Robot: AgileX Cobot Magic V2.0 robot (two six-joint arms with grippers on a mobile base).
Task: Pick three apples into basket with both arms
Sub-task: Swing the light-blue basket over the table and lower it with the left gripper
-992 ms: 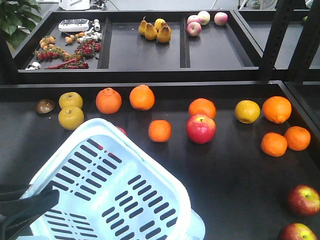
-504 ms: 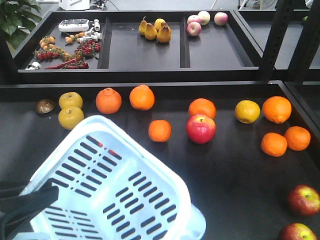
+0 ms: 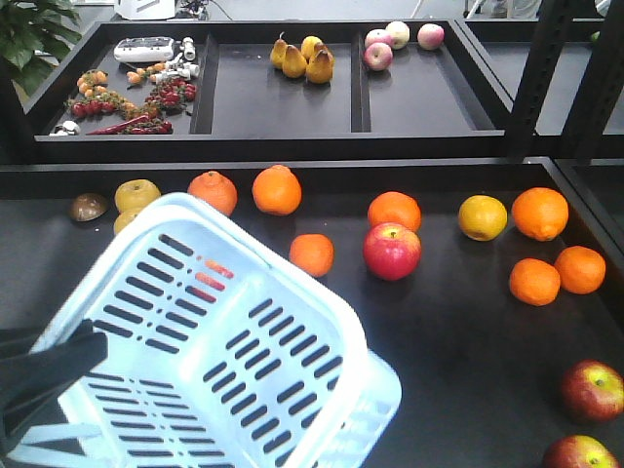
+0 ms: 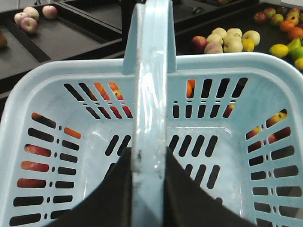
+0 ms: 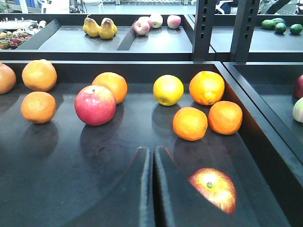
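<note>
surface (image 3: 448, 341): black, rimmed
apples (image 3: 392, 251): one mid-surface, two by the right edge
oranges (image 3: 277, 189): loose, scattered around

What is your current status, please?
Left gripper shut on basket by handle. Right gripper shut, empty; apple just right of it. Basket empty. Nothing in the way.

We are overlooking the table (image 3: 448, 341) from the front; wrist cameras are sitting close, the right sharing two apples (image 3: 392, 251).
</note>
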